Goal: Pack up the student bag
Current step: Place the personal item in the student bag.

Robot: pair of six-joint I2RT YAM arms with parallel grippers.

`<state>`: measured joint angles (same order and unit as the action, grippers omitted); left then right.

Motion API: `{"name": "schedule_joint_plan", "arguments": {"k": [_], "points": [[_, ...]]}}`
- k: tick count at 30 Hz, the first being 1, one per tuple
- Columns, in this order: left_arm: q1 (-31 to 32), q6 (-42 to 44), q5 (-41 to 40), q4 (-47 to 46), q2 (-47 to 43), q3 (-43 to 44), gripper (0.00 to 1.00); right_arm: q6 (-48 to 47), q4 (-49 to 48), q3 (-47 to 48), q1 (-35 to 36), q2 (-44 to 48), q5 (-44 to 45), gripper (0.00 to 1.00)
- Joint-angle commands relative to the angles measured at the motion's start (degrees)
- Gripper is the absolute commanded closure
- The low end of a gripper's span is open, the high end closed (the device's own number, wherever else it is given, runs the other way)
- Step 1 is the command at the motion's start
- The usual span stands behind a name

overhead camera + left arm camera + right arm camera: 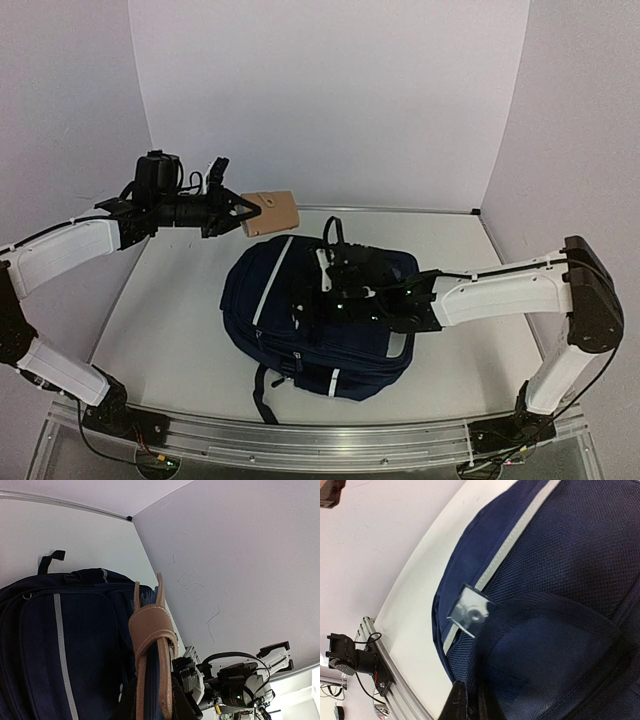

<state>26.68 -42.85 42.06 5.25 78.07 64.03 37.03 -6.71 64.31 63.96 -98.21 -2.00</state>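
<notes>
Top: white table (170,320), pale walls. One student bag (270,340) lies flat mid-table, navy with pale stripes. Left gripper (245,213) is raised at the bag's back-left, clamped on one tan leather case (272,212).
Left wrist: the case is strap-wrapped, with the bag beneath.
Right wrist: right gripper (468,702) pinches a navy mesh fold beside a grey stripe (505,555).

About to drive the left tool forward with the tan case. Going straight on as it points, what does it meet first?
Most likely the top end of the student bag: the left tool, shut on the tan case, points toward it. Height is unclear, so it may pass just over.
</notes>
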Motion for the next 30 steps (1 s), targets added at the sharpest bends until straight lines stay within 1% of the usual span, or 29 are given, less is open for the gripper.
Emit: {"name": "schedule_joint_plan", "arguments": {"k": [1, 3, 8, 10, 13, 15, 17, 20, 25, 28, 30], "points": [[0.05, 1.09, 0.65, -0.92, -1.29, 1.15, 1.0, -2.5, -1.73, 1.9, 1.49, -0.44, 1.06, 0.62], [0.14, 0.76, 1.21, -1.09, -1.26, 0.82, 1.0, -2.24, -1.65, 1.91, 1.95, 0.88, 0.15, 0.48], [1.79, 1.58, 1.33, 0.16, -0.99, 2.08, 1.0, -0.88, 0.18, -0.46, 2.31, 8.61, -0.24, 0.28], [3.03, 2.26, 0.19, 1.24, -0.9, 3.08, 1.0, -0.23, 2.73, -2.48, 2.31, 13.33, 3.71, 0.19], [5.78, 2.86, -1.88, 1.33, -0.51, 4.31, 1.0, 1.48, 11.19, -4.62, 2.21, 20.37, 14.04, 0.09], [8.03, 3.27, -2.55, 1.06, 0.39, 5.39, 1.0, 3.13, 15.58, -6.38, 1.72, 23.41, 21.05, 0.06], [10.53, 3.68, -3.01, 0.79, 1.42, 6.43, 1.0, 5.98, 19.43, -8.42, -0.2, 25.78, 25.44, 0.05], [13.88, 3.02, -2.29, -0.93, 3.27, 7.68, 1.0, 10.21, 21.91, -12.08, -4.6, 29.54, 26.86, 0.05], [20.47, 2.04, -2.01, -1.03, 7.48, 10.24, 1.0, 13.9, 23.17, -18.03, -11.35, 36.57, 28.22, 0.04], [24.1, 1.15, -0.29, -0.13, 11.54, 12.12, 1.0, 15.26, 24.24, -19.8, -13.16, 39.72, 30.23, 0.04], [25.47, 0.8, 0.44, 1.09, 14.47, 12.83, 1.0, 15.66, 25.02, -20.14, -13.26, 40.78, 31.32, 0.04]]}}
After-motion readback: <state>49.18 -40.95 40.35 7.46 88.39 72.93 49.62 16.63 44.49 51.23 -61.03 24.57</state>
